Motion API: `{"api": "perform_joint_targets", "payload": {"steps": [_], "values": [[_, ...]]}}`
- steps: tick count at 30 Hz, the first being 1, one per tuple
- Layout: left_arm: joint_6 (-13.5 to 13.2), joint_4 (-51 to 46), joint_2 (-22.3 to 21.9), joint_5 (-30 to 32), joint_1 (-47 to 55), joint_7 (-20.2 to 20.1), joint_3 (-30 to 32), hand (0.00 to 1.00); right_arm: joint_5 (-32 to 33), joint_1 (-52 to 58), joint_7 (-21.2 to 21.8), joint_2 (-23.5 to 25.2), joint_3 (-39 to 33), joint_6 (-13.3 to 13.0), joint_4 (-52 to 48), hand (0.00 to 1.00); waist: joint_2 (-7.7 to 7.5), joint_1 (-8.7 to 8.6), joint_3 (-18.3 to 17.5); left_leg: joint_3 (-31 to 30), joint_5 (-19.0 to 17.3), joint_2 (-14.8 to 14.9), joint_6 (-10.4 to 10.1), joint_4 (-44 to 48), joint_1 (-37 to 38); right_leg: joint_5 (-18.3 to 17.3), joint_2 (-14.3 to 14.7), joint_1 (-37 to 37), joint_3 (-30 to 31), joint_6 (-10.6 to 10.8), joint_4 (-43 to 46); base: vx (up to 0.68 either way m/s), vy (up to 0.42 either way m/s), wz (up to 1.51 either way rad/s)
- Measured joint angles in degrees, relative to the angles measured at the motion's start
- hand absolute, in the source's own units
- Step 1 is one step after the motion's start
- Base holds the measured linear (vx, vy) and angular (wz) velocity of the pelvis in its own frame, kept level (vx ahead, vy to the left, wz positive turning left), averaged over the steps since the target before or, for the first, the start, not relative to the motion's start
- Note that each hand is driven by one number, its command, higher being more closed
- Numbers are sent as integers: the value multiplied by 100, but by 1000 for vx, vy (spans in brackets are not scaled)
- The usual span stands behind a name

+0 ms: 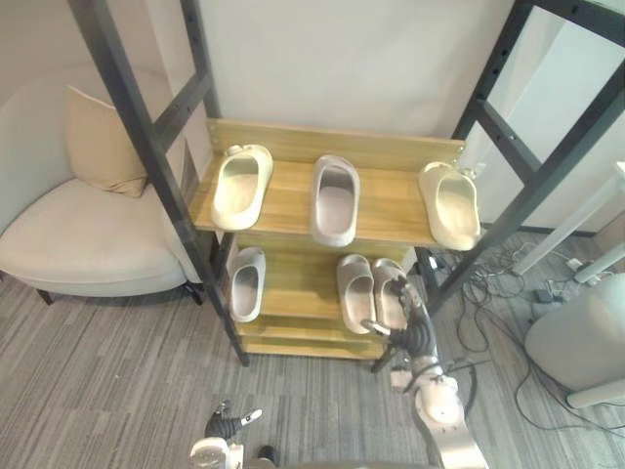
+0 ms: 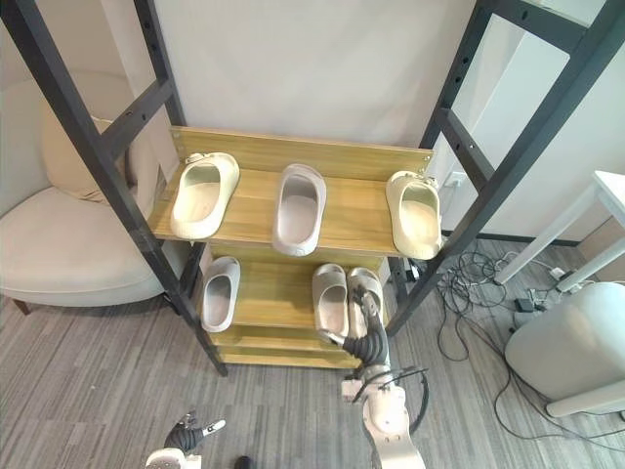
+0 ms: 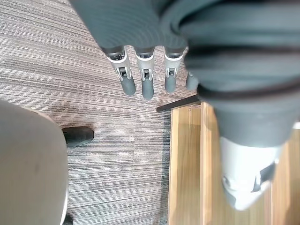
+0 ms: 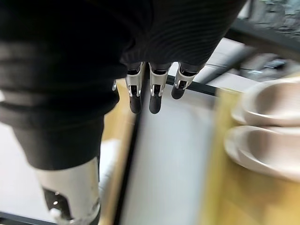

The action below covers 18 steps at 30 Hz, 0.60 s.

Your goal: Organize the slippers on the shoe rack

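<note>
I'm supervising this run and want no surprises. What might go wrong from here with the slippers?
The right hand, open, is at the rightmost grey slipper on the lower shelf; lifting straight up may strike the upper shelf. The cream slipper at that shelf's right end has its toe at the front edge, so a knock might drop it.
</note>
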Motion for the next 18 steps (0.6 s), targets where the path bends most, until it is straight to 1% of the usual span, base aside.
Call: {"api": "perform_joint_targets", "payload": {"steps": [2, 4, 5, 8, 10, 12, 15, 17, 18], "values": [[-60, -2, -3, 0, 0, -51, 2, 0, -194, -402, -167, -48, -225, -1, -35, 0, 21, 32, 13, -70, 10, -25, 9, -15, 9, 0, 1, 40, -31, 2, -23, 8, -12, 15], [-76, -41, -20, -1, -1, -73, 9, 0, -205, -875, -373, -198, -333, 4, -32, 0, 27, 90, 19, -115, 59, -42, 2, -77, 5, -2, 5, 33, -49, 4, -32, 8, -13, 13], [-88, -65, -39, -1, -5, -81, 15, 0, -217, -1120, -464, -274, -376, 8, -21, 0, 56, 131, 38, -126, 70, -44, 5, -97, 4, -2, 6, 29, -57, 4, -32, 3, -18, 8], [-83, -133, -75, 2, 2, -89, 31, 0, -247, -1741, -653, -401, -495, 15, 69, 0, 104, 164, 91, -245, 144, -61, 14, -215, 9, -6, 7, 46, -173, 8, -56, -1, -23, 18], [-88, -169, -85, 0, 3, -95, 73, 0, -245, -2119, -751, -496, -501, 38, 372, 0, 82, 198, 112, -278, 170, -61, 10, -257, -8, -6, 15, 42, -209, 9, -76, 0, -19, 12], [-87, -221, -88, 1, 2, -98, 78, 0, -228, -2498, -836, -507, -558, 131, 712, 0, 72, 262, 125, -306, 170, -70, 10, -257, -52, -8, 13, 41, -240, 11, -94, 8, -23, 8], [-90, -339, -86, -4, 2, -115, 94, 0, -184, -2865, -985, -541, -713, 197, 1117, 0, 33, 334, 194, -437, 170, -95, 10, -259, -107, -50, -4, 35, -318, 39, -92, 5, -20, 21], [-92, -422, -83, -5, -3, -137, 118, 0, -183, -3148, -996, -674, -703, 278, 1438, 0, 1, 412, 225, -474, 180, -98, 8, -257, -195, -54, -2, -4, -317, 43, -92, 27, -20, 16], [-92, -431, -80, -9, -3, -140, 118, 0, -182, -3309, -1011, -713, -709, 339, 1626, 0, -1, 416, 232, -516, 186, -106, 11, -256, -230, -54, -5, -12, -313, 43, -93, 39, -18, 21]]}}
